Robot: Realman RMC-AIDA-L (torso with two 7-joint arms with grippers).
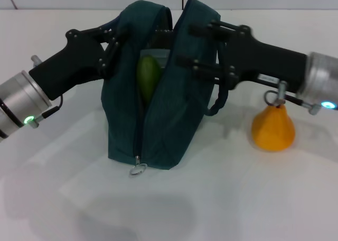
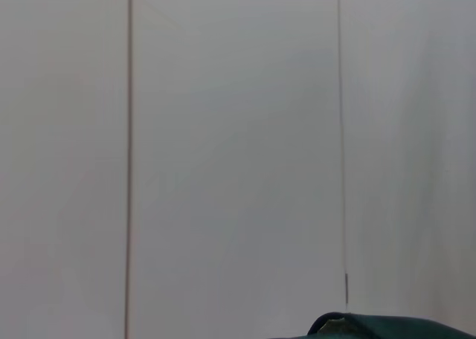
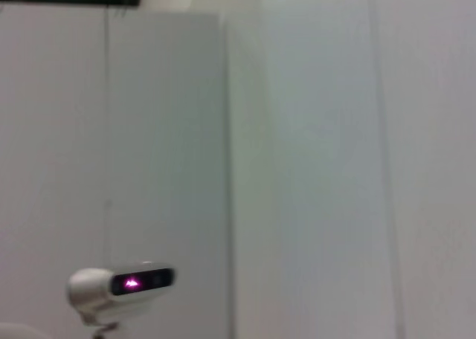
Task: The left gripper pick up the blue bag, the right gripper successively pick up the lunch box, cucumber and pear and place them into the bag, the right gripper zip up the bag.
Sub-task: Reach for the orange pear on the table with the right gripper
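teal fabric bag [image 1: 158, 119] gaping, no readable writing, left gripper [image 1: 113, 45] fingers pinching its edge, right gripper [image 1: 198, 45] fingers unclear

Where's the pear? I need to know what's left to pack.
Head view: the pear stands on the table on the robot's right, outside the bag, below the right arm.

White table [image 1: 222, 209], blue bag [image 1: 174, 130], pear [image 1: 273, 127] standing beside
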